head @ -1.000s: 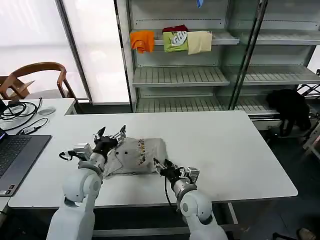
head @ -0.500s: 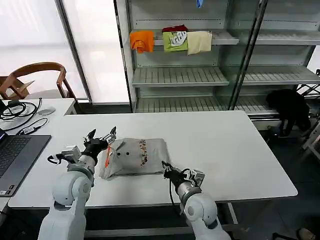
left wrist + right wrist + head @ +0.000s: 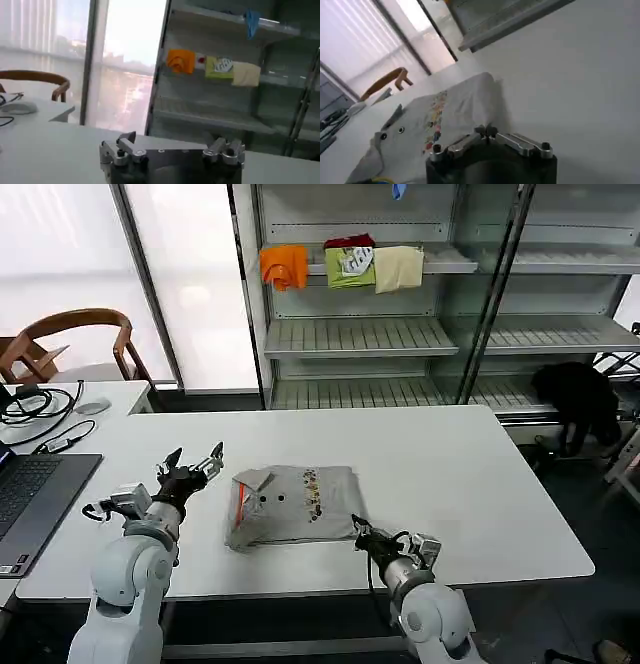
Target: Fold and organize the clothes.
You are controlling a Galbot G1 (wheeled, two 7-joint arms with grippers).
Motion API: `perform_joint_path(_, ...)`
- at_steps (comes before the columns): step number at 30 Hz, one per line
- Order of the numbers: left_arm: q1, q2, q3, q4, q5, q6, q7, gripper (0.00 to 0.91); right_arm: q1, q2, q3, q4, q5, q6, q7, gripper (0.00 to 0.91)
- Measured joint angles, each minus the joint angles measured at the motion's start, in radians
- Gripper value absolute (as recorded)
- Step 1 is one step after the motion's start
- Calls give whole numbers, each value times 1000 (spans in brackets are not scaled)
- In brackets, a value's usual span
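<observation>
The left pincer (image 3: pixel 194 463) hovers well above the white worktop (image 3: pixel 480 484) with its fingers spread apart, holding nothing, a short way off the collar side of the folded shirt. In its wrist view its two finger bases (image 3: pixel 172 152) stand wide apart, pointing toward the shelving.

The right pincer (image 3: pixel 358 527) sits low at the near right corner of the shirt, its fingertips drawn together to a point; in the right wrist view the tips (image 3: pixel 486 131) meet right at the cloth's edge, and whether they pinch any fabric cannot be told.

The light grey shirt (image 3: pixel 295 504) lies folded into a rough rectangle on the worktop between the two arms, collar, buttons and an orange stripe on its left end, a small multicoloured logo near the middle.

Behind, a shelf (image 3: pixel 440 260) carries folded orange, green and cream garments (image 3: pixel 345 266). A laptop (image 3: pixel 30 494) lies at the left edge.
</observation>
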State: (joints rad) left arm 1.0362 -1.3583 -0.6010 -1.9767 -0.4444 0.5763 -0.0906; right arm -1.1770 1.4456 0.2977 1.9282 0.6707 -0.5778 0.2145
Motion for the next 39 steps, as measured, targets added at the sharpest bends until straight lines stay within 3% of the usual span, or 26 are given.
perform_joint_path(6,25,2,-12,-18,-11,0,23,907,-38,-9,10,44,-106,2,-37,907)
perform_joint_path(16,75,27,-61,-47,-12,-20,102,907,-79,-35,49,139,-502,51,-98,907)
perform_joint_path(21,109,45,-98,-42,6,-46,144,907,-78,-64,108,133,-627,61,-104,907)
perform_joint_path(27,153,65,-140,-39,22,-76,193,907,-67,-89,180,112,-685,58,-139,907)
perform_joint_path(39,218,68,-173,-40,12,-94,236,907,-61,-103,237,85,-696,50,-186,907)
